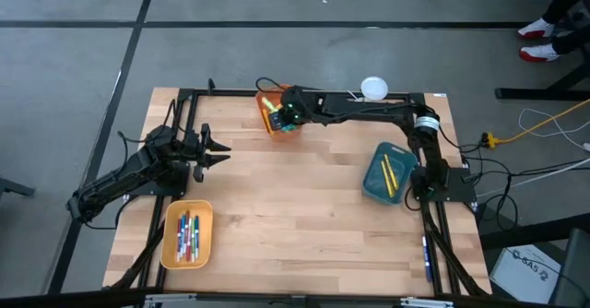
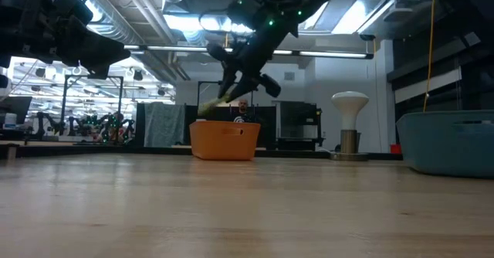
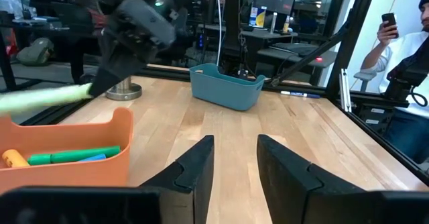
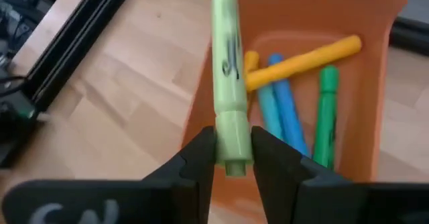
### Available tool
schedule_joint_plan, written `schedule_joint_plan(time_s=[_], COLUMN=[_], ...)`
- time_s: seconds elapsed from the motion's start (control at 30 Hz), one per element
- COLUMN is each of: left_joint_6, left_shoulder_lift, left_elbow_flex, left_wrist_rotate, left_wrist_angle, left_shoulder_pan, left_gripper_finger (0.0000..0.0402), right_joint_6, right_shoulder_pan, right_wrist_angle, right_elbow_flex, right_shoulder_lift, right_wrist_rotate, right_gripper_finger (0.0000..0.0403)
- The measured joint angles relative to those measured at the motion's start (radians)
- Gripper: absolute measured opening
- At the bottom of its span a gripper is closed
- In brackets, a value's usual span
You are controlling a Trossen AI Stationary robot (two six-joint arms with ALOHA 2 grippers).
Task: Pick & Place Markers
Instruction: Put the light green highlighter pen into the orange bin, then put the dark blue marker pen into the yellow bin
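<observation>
Hard to make out in the high view, upper middle of the frame: the right gripper [image 1: 279, 117] over the orange bin [image 1: 274, 122], covering most of the bin's inside; contents there not readable. In the low view only the outside wall of this bin visible at centre, nothing of what lies in it; teal bin [image 2: 449, 142] cut off at the right edge. In the left wrist view the orange bin cut off at the lower left corner.

Clearer in the right wrist view: jaws of the right gripper [image 4: 232, 158] pinching the end of a light green marker [image 4: 226, 70], at bottom centre of the frame; marker reaching up to the top edge, hanging over the rim of the orange bin [image 4: 375, 83]; inside the bin a yellow marker [image 4: 305, 61], two blue markers [image 4: 281, 113] and a dark green marker [image 4: 326, 110].

Left gripper [image 1: 214, 151] at the left of the high view, above bare bench [image 1: 295, 216], holding nothing; jaws partly spread, a clear gap between the fingers [image 3: 194, 167] in its wrist view.

Yellow tray [image 1: 187, 235] at lower left of the high view, with several markers in it, colours too small to list; teal bin at the right with two yellowish sticks inside.

Person with a phone [image 3: 390, 21] at upper right of the left wrist view, beyond the bench.
</observation>
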Motion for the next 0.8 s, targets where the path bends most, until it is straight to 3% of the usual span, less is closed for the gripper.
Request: schedule_joint_plan(time_s=[0.33, 0.8], left_joint_6=[0.000, 0.000], left_shoulder_lift=[0.000, 0.000], left_elbow_flex=[0.000, 0.000], left_wrist_rotate=[0.000, 0.000], left_wrist_angle=[0.000, 0.000], left_shoulder_pan=[0.000, 0.000], left_gripper_finger=[0.0111, 0.0111], right_joint_6=[0.024, -0.030], right_shoulder_pan=[-0.037, -0.037], right_wrist_angle=[0.005, -0.002], right_elbow_flex=[0.000, 0.000], right_shoulder_lift=[0.007, 0.007], right_wrist_rotate=[-0.007, -0.009], right_gripper_finger=[0.0100, 0.0147])
